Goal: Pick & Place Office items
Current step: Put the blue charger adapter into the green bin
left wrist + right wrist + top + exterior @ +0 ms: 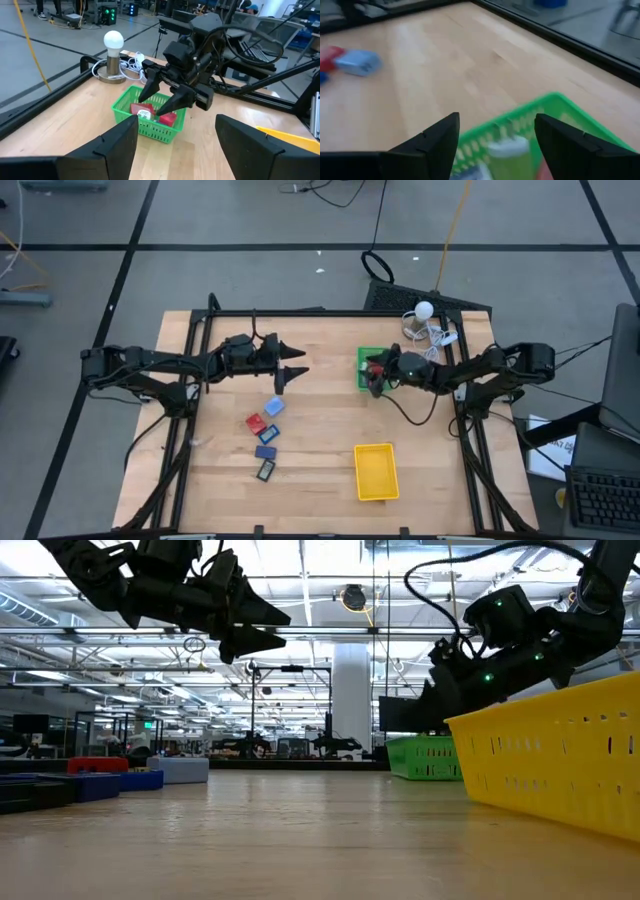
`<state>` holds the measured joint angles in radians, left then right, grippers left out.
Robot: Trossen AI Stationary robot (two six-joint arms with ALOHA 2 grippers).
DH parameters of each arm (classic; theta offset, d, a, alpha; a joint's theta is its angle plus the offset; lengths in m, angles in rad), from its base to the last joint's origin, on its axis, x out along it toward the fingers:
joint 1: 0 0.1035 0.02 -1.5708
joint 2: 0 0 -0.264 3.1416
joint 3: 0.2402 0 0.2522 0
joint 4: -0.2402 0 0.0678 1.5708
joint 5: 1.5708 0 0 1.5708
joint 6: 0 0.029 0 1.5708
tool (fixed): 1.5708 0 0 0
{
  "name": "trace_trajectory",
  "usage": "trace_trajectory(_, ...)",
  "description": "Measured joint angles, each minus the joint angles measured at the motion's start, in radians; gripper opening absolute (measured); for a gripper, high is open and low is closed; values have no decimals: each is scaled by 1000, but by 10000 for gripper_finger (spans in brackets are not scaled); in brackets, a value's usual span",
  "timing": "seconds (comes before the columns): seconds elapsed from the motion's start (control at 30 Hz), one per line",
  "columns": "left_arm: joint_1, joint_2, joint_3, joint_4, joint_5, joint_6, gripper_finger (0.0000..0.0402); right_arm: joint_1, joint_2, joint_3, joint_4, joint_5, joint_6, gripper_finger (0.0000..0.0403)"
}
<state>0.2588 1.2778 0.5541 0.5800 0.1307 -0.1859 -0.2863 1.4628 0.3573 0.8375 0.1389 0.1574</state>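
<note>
looking across the table from its near edge, i am seeing the yellow tray (376,471) sitting closest and, as far as i can tell, holding nothing. well to its left the loose office items (266,438) are lying on the bare wood in a short line running away from me: a dark navy rectangle (266,470), two blue ones (266,451), a red piece (256,422) and a light blue piece (274,407) farthest out.

the left gripper (293,370) is hanging above the table with its fingers spread and nothing between them, and the light blue piece is lying just beneath and slightly nearer me than its tips, so i am judging the left arm the closer one for the next pick. that piece's long axis is hard to make out.

farther right, the right gripper (374,376) is hovering over the green tray (360,360), fingers apart and empty in its wrist view. the tray is holding red pieces (168,118) and a whitish round piece (144,114); its near wall and the gripper are hiding anything else. beyond it a lamp (424,311) is standing.
</note>
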Motion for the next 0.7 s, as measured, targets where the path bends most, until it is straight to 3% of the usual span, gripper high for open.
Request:
trace_trajectory(0.43, 0, 0, 0, 0, 1, -79, 269, 0, -119, 0, 139, -394, -12, 237)
trace_trajectory(0.53, 0, 0, 0, -12, 9, -120, 269, 0, -173, 0, 155, -455, 13, 237)
trace_trajectory(0.7, -27, 0, 2, -164, 89, -159, 269, 0, -255, 0, 161, -462, 26, 237)
